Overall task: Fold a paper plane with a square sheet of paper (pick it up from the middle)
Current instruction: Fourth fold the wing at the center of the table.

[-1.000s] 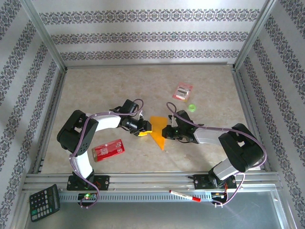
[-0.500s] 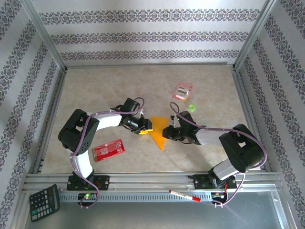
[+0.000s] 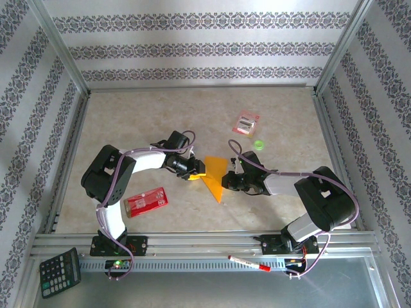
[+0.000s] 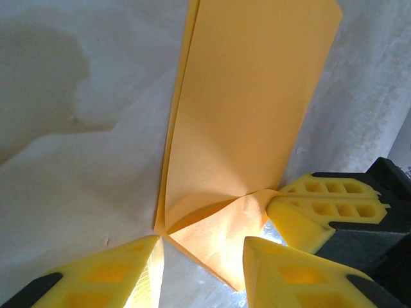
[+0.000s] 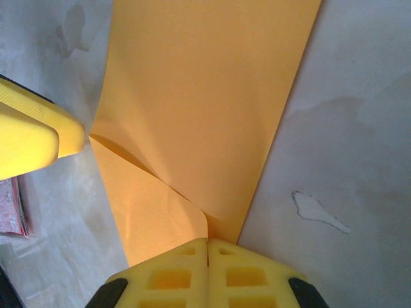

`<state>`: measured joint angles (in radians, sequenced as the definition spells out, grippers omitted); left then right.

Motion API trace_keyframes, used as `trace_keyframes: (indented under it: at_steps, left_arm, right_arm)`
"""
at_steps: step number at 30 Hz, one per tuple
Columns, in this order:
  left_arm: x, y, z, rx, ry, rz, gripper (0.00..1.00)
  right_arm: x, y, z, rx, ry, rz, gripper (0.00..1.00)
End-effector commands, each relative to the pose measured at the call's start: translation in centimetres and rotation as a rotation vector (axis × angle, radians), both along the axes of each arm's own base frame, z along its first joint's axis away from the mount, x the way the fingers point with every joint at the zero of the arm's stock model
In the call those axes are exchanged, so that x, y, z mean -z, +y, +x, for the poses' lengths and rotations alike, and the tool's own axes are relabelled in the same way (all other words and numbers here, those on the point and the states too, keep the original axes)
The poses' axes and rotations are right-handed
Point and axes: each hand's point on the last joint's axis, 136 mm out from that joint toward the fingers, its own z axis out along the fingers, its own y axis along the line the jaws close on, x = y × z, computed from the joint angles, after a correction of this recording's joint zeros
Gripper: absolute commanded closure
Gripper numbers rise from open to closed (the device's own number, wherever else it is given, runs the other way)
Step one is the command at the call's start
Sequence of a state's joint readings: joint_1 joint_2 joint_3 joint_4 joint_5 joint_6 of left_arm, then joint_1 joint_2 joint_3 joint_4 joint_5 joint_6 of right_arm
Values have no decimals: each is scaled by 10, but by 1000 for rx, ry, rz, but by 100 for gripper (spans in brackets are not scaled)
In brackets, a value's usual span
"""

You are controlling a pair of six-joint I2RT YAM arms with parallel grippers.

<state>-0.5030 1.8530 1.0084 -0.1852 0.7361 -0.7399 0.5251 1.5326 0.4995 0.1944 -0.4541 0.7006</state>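
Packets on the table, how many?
2: a red packet at front left, and a pink-and-white packet farther back, right of centre. Others may lie hidden.

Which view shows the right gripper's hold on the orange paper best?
Right wrist: the right gripper, shut, pinches the paper at a creased edge, close up. Left wrist shows that pinch side-on; top external shows it too small.
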Motion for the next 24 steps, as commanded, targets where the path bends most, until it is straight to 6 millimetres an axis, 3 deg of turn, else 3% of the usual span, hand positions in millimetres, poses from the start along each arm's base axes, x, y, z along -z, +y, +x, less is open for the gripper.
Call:
trace_keyframes:
  at_steps: [1, 18, 24]
  left_arm:
    - [1, -6, -4, 28, 19, -1, 63]
    - [-2, -13, -4, 28, 34, -42, 63]
    - [1, 4, -4, -3, 0, 63, 62]
  right_arm:
    - [14, -12, -4, 12, 22, -54, 97]
    - [15, -12, -3, 12, 20, -60, 99]
    - [15, -13, -3, 12, 22, -61, 100]
